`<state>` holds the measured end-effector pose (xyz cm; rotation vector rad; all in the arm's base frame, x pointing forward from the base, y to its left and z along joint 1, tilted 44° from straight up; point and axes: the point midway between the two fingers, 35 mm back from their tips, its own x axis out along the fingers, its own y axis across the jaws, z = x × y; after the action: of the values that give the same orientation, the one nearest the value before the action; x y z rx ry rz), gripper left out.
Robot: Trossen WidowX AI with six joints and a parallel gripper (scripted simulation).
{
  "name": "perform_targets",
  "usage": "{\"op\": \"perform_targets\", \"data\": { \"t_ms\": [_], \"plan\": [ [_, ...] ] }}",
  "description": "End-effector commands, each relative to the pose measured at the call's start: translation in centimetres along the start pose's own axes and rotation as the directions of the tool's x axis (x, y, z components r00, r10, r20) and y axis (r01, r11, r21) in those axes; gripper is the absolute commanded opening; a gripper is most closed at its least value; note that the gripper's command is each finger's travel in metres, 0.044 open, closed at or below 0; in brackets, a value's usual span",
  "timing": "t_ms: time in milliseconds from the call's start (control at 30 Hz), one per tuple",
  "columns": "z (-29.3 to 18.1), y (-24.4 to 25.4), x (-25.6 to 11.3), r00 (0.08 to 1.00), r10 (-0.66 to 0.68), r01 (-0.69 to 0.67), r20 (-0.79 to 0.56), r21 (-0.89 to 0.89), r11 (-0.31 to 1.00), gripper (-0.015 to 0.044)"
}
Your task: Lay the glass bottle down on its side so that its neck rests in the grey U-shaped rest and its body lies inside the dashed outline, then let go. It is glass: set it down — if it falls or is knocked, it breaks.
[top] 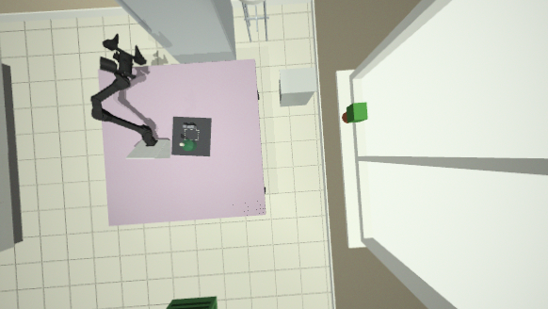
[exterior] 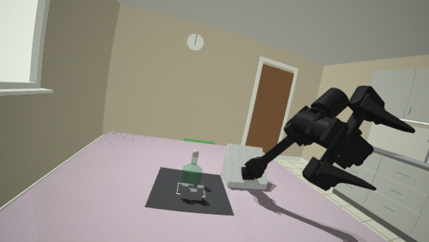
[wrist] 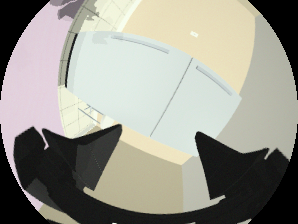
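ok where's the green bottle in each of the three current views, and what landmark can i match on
Top: the green bottle is left of centre, low on the dark mat.
Exterior: just left of centre, upright, towards the mat's far edge.
Wrist: not in it.
Shared landmark: the pink tabletop, at the wrist view's left edge.

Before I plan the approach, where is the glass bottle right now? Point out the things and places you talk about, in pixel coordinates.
In the exterior view, the green bottle [top: 189, 145] [exterior: 192, 174] stands upright on the dark mat [top: 203, 150] [exterior: 156, 199], just behind the grey rest, left of the pale base block [top: 162, 151] [exterior: 234, 162].
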<state>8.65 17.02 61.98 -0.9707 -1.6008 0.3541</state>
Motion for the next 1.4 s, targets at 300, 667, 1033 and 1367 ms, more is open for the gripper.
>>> {"op": "perform_targets", "data": {
  "t_ms": [300,667,1033,1367],
  "plan": [
    [-7.3,7.6,-2.3,0.946,0.240,-0.184,-0.219,0.248,0.951,0.0440],
    [-13.4,13.3,-6.8,0.823,0.423,-0.213,-0.379,0.486,0.848,0.0440],
    [-21.8,21.2,-19.8,0.472,0.693,0.134,-0.544,0.822,0.554,0.0440],
    [-24.3,25.6,-37.2,0.078,0.865,0.802,-0.496,0.546,0.241,0.0440]
  ]
}}
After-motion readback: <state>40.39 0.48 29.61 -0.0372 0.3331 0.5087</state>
